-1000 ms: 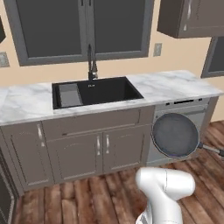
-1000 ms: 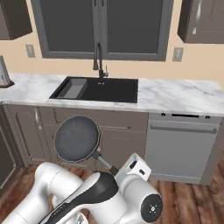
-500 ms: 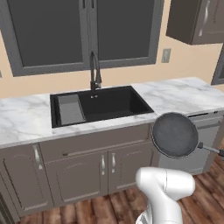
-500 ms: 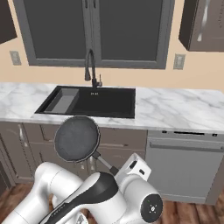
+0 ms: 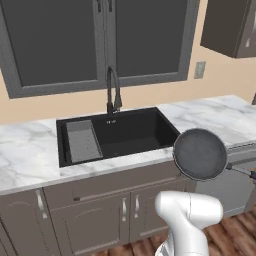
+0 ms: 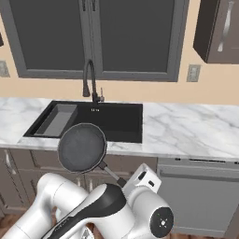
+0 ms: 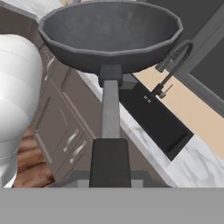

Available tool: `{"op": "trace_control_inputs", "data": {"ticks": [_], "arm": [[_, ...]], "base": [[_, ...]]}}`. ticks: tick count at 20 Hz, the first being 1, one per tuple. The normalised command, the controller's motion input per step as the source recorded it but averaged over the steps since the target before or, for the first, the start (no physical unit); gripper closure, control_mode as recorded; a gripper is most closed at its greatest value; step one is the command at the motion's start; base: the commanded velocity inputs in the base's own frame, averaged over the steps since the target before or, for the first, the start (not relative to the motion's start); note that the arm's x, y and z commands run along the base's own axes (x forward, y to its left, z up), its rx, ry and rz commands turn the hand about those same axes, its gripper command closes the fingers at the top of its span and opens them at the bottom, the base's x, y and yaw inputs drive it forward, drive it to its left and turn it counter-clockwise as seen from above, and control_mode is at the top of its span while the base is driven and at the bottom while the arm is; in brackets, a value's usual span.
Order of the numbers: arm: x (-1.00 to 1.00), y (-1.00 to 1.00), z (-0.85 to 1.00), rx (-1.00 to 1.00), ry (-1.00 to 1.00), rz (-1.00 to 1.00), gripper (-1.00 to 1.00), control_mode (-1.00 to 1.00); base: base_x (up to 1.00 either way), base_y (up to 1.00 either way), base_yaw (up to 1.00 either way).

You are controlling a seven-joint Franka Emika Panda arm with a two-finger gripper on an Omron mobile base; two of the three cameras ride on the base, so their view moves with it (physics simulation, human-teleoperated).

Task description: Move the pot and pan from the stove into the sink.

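Nearer now, marble counter (image 5: 25, 155) and sink (image 5: 130, 131) loom; gripper (image 7: 110, 177) apparently clamps pan (image 5: 200, 154).

The sink (image 5: 130, 132) basin lies open; faucet (image 5: 112, 90) rises behind it.

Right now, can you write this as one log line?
jaws: shut on pan handle | pan: held up before counter | sink: no pan inside

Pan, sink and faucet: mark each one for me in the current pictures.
pan (image 5: 200, 153), left base view, middle of its round cooking surface.
sink (image 6: 116, 119), right base view, dark floor of the basin.
faucet (image 5: 111, 87), left base view, upright neck of the spout.
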Motion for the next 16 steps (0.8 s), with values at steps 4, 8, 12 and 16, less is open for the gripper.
{"op": "trace_control_inputs", "data": {"ticks": [4, 8, 12, 16], "arm": [[0.00, 0.00, 0.00, 0.00, 0.00, 0.00, 1.00, 1.00], [0.00, 0.00, 0.00, 0.00, 0.00, 0.00, 1.00, 1.00], [0.00, 0.00, 0.00, 0.00, 0.00, 0.00, 1.00, 1.00], [0.00, 0.00, 0.00, 0.00, 0.00, 0.00, 1.00, 1.00]], "base": [[0.54, 0.19, -0.03], [0.51, 0.14, -0.01], [0.56, 0.16, 0.00], [0.55, 0.18, 0.00]]}}
